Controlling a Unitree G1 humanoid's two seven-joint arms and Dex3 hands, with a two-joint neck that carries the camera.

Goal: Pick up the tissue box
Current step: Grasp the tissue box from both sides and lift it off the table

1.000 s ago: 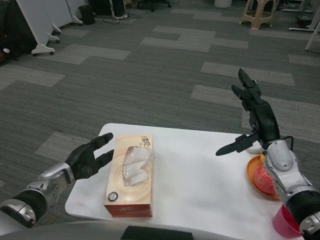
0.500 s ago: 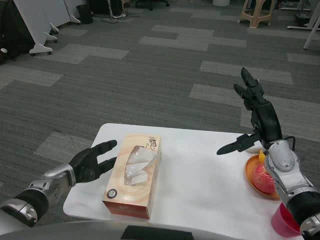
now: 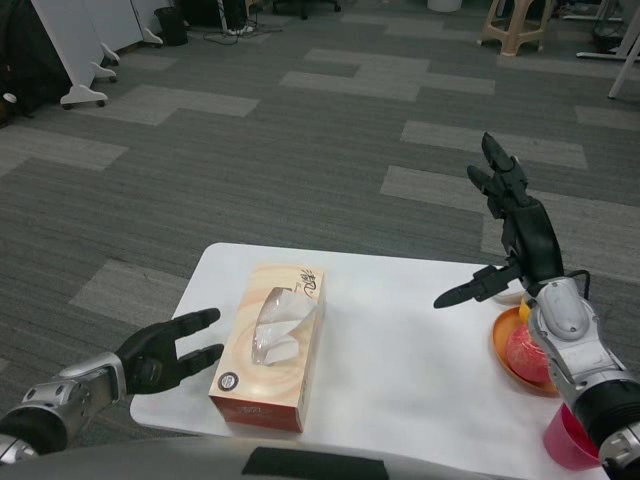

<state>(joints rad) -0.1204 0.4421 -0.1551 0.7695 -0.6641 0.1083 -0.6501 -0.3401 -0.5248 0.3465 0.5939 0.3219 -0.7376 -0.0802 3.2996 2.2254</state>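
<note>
Head view shows my left robot hand (image 3: 165,355) low at the near left edge of the worktop (image 3: 400,370), fingers spread wide and holding nothing, palm turned toward the tissue box (image 3: 268,345). I judge it sits there to take the box by its long left side; its fingertips are just beside that side, and I cannot tell whether they touch. My right robot hand (image 3: 515,235) hangs raised over the right of the worktop, fingers apart, thumb pointing inward, empty and well apart from the box, probably waiting. The box lies flat near the worktop's front left, a tissue poking from its top slot. Further right, an orange bowl (image 3: 505,350) holds something pink and round, partly hidden by my forearm; a pink cup (image 3: 568,445) stands at the corner, its contents unseen
</note>
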